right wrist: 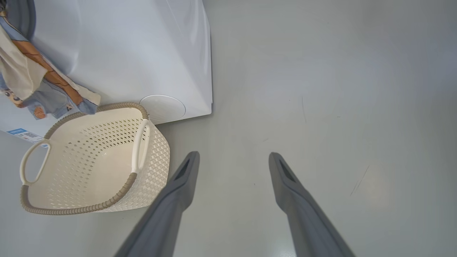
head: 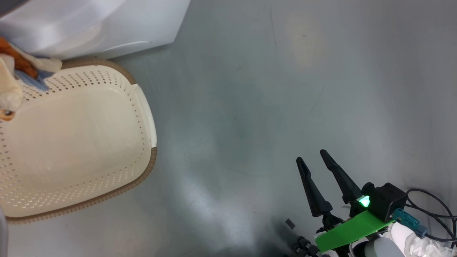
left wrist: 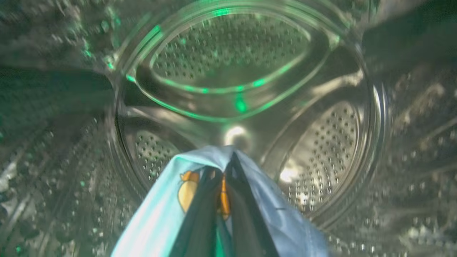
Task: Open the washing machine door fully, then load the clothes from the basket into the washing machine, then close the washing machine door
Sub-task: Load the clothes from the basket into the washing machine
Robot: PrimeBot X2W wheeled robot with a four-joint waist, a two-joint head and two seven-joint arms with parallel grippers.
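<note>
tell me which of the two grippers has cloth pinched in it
The left gripper: it is shut on the light blue clothes, inside the steel drum. The right gripper stands open over the floor, holding nothing.

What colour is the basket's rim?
Brown, woven-look rim on the cream basket; clearest in the right wrist view.

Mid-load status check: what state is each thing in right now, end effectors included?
left end effector: shut on the clothes, inside the drum.
right end effector: open, empty, above the floor.
clothes: gripped, partly hanging down the front of the washing machine.
basket: upright on the floor, empty.
washing machine: drum reachable, left end effector inside.
</note>
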